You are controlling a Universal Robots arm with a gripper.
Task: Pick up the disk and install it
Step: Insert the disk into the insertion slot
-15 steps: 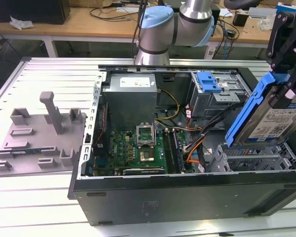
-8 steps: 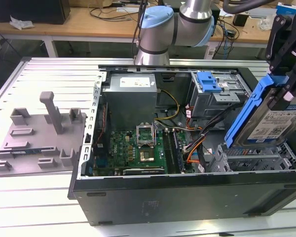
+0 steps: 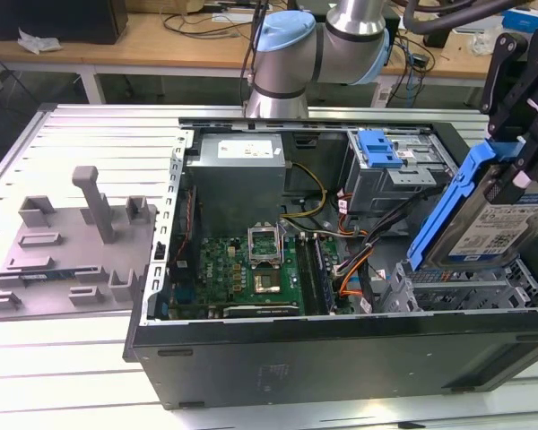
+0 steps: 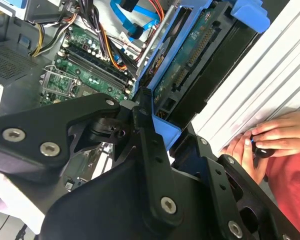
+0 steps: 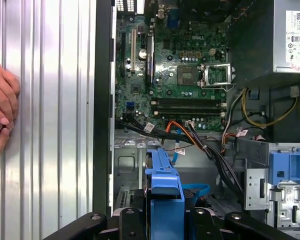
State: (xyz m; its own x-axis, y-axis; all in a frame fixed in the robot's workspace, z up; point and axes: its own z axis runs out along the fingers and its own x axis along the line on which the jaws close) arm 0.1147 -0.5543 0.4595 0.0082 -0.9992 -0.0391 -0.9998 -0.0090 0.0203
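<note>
- The disk (image 3: 498, 224) is held in the air, tilted steeply on edge, over the corner of the computer case (image 3: 341, 358) at the exterior view's right.
- Its blue frame runs along the edges; the silver labelled face shows in the exterior view, and its green circuit side (image 4: 190, 65) shows in the second wrist view.
- The end effector (image 3: 518, 154) is clenched on the disk, with its black fingers (image 4: 147, 130) pressed against the blue frame.
- The disk's lower end hangs just above a metal drive cage (image 3: 466, 291) inside the case; whether they touch cannot be told.
- The case lies on its side with its cover off, on the ribbed metal table (image 3: 99, 134).
- Inside the case, a green motherboard (image 3: 242, 264) sits in the middle and a grey power supply (image 3: 238, 175) at the far wall.
- A blue latch (image 3: 378, 148) sits on another drive bay in the case's far corner.
- A grey plate with upright posts (image 3: 63, 251) lies on the table beside the case, at the exterior view's left.
- A person's hands (image 4: 277, 137) rest on the table outside the case.
</note>
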